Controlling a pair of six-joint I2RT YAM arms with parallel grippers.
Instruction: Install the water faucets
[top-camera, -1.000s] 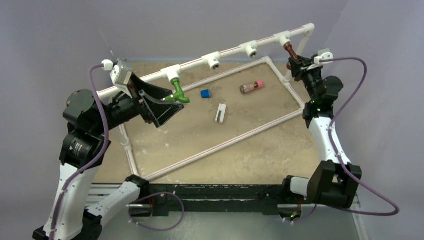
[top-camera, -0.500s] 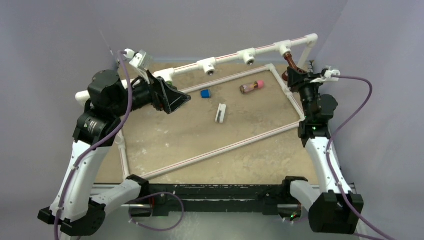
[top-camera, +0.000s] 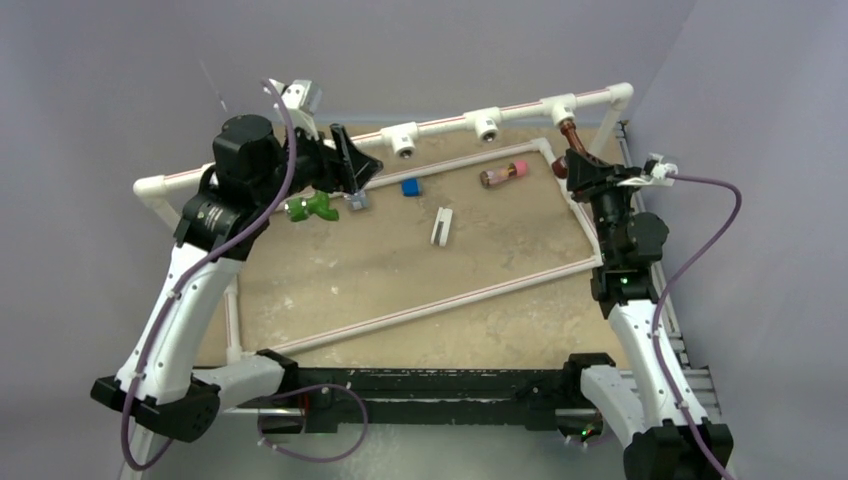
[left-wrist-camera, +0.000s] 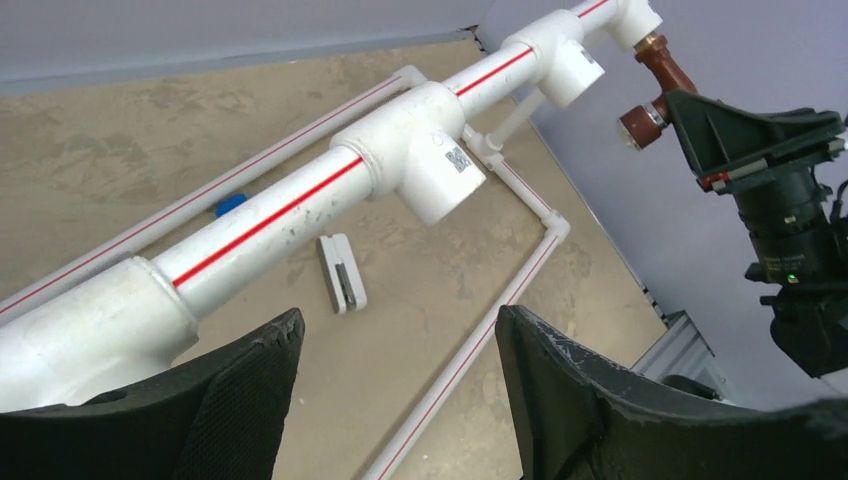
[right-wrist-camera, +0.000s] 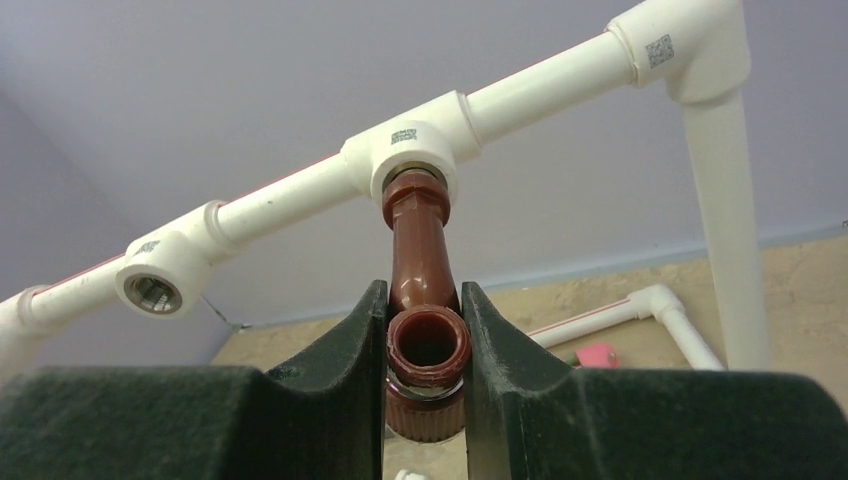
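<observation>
Right wrist view shows us the brown faucet upright, its top entering a white tee above the desk's far right corner, its round lower end clenched in the right claw. The green faucet lies crosswise on the desk near the far left corner, below and just nearward of the released left claw, which we judge the nearer.

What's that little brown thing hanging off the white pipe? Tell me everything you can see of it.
It is a brown faucet, glossy and plastic-looking, a short tube with a bend. Its top end, ringed with brass-coloured metal, sits in a white tee on the raised pipe. It hangs down to a round, open mouth, which the right gripper clamps from both sides. Nothing else touches it.
</observation>
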